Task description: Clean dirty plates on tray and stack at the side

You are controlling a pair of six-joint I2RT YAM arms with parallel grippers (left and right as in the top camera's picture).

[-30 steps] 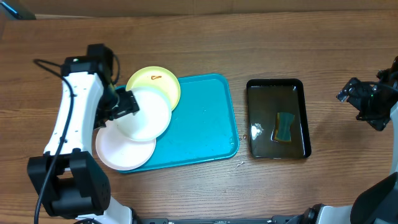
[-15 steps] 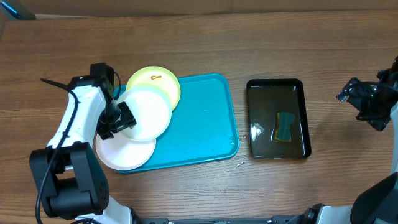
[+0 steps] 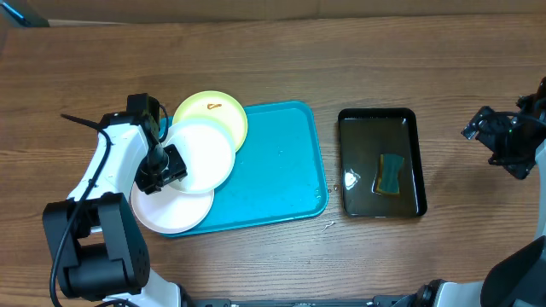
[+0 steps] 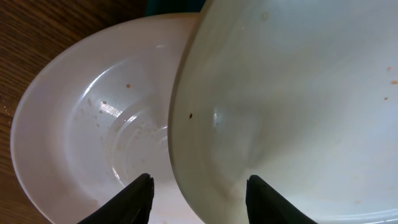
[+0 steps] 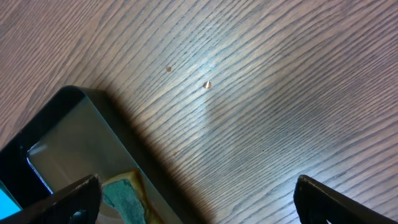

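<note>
Counter (image 3: pixel 358 51) of brown wood carries the turquoise tray (image 3: pixel 281 170) at centre-left and a smaller black tray (image 3: pixel 381 119) just to its right, the 2 apart by a narrow gap. 3 plates overlap at the tray's left end. Yellow-green plate (image 3: pixel 229 115) lies at the far-left corner, rim hanging over the tray edge, w/ a small brown-red smear (image 3: pixel 213 107) near its middle. Top white plate (image 3: pixel 205 153) lies over that plate's near edge and also over the lower white plate (image 3: pixel 175 209), which sits at the near-left corner, approx half on the tray and half out over the counter. Left wrist view shows fine brown specks in both white plates. Left tool (image 3: pixel 165 164) is at the top white plate's left rim. Its fingers (image 4: pixel 140 198) stand part-way apart, 1 each side of that rim: 1 over the plate's inside, the other over the lower white plate. They don't pinch the rim yet. Right tool (image 5: pixel 198 183) hangs over bare counter at the far right, well apart from the plates, jaws spread wide. Black tray's corner shows at the bottom-left of the right wrist view. It's glossy, w/ a teal sponge (image 3: pixel 391 173) lying inside, toward its right side.
</note>
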